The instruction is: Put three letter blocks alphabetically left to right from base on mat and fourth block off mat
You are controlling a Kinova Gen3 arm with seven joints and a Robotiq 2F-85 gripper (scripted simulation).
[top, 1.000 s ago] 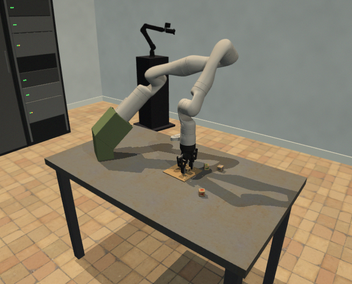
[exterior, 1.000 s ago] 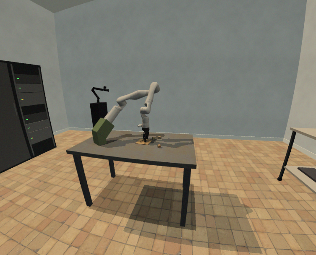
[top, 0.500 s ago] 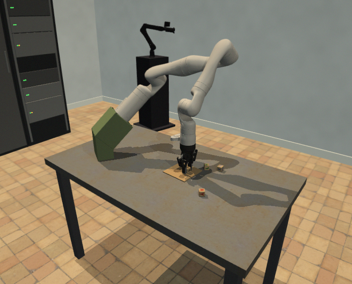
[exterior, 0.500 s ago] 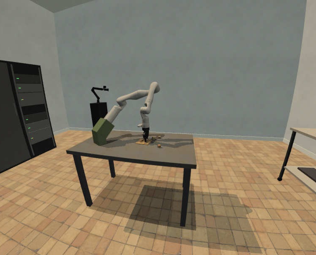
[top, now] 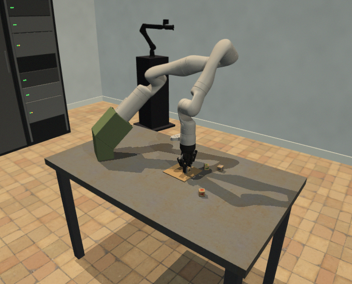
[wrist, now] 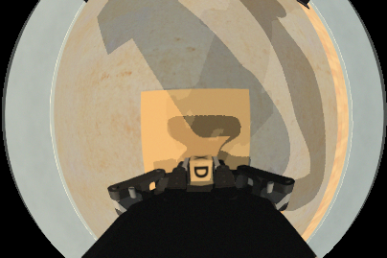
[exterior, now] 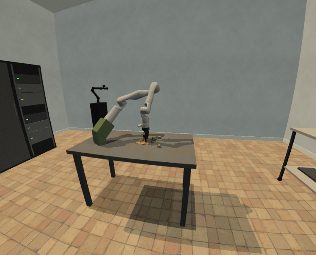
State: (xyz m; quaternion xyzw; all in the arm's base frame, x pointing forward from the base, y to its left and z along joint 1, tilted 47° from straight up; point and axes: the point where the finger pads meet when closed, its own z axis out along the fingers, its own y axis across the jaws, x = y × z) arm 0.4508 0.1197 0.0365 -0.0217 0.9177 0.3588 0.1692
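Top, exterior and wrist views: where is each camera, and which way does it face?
Top: above the near long side, facing down across the table; shows the arm and gripper.
Exterior: farther back, lower, facing the blue-grey wall; shows both, smaller.
Wrist: by the gripper, facing down at the mat; shows the fingers around the D block.
Top and exterior share their side of the table and the black pillar.
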